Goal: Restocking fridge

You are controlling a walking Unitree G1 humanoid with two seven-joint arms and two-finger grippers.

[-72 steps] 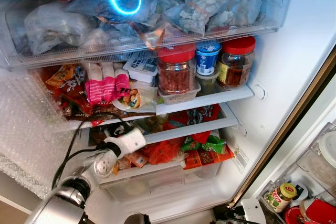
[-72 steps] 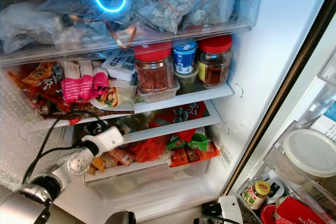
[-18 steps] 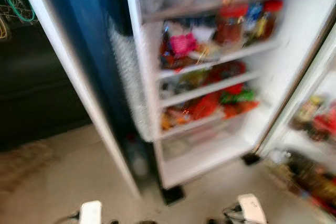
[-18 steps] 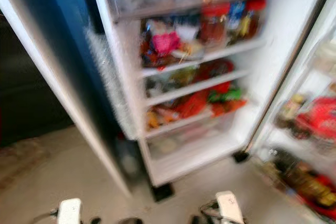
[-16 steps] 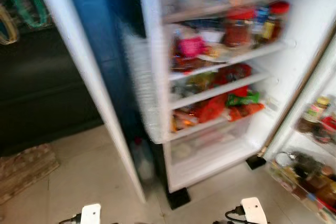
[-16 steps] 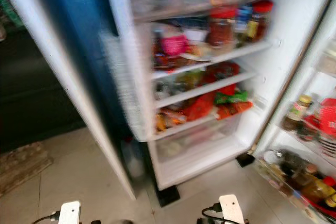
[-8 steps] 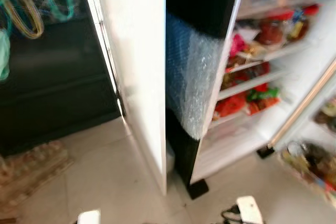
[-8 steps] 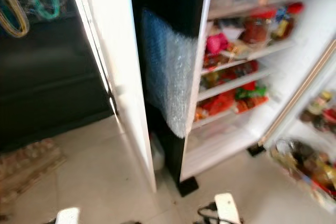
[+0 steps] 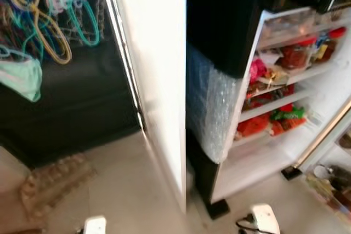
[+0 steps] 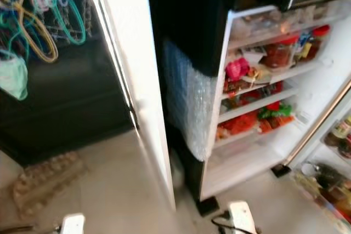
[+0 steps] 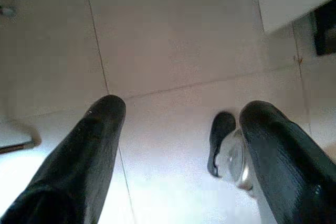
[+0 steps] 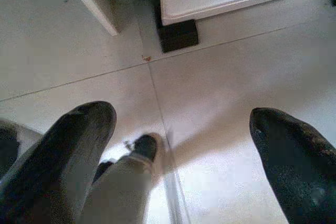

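Nearest: left gripper [image 11: 178,129] hanging low over pale floor tiles [image 11: 173,40], fingers spread wide, nothing between them. Right gripper [image 12: 184,140] likewise down over the tiles, fingers spread apart, grasping nothing; a black fridge foot [image 12: 177,34] and the white lower edge of the cabinet just beyond it. White wrist housings of both arms at the bottom edge of the head views, left [image 9: 94,226] and right [image 9: 264,217].

Middle ground, robot's left: bumpy beige mat [image 9: 55,182] lying on the floor near a dark wall. Centre: tall white panel [image 9: 159,80] standing edge-on between the dark area and the fridge.

Fridge [image 9: 285,152] right of centre, door open, interior lit. Bubble wrap [image 9: 211,108] hanging on its dark left side wall, reaching down toward the lowest shelf level. Shelves stocked: red-lidded jars [image 9: 296,53] on the upper shelf, pink packet [image 9: 256,70] beside them toward the left, red and green packets [image 9: 274,120] on the shelves below. Clear drawer [image 9: 299,26] with bagged items above the jars. Bottom compartment white; contents not resolvable, frames blurred. Door rack [image 10: 334,179] at far right carrying bottles and jars, details too soft to read.

Farthest, upper left: cluster of coloured clothes hangers [image 9: 49,9], yellow, teal and blue, with a pale green cloth [image 9: 22,78] hanging under them against the dark background.
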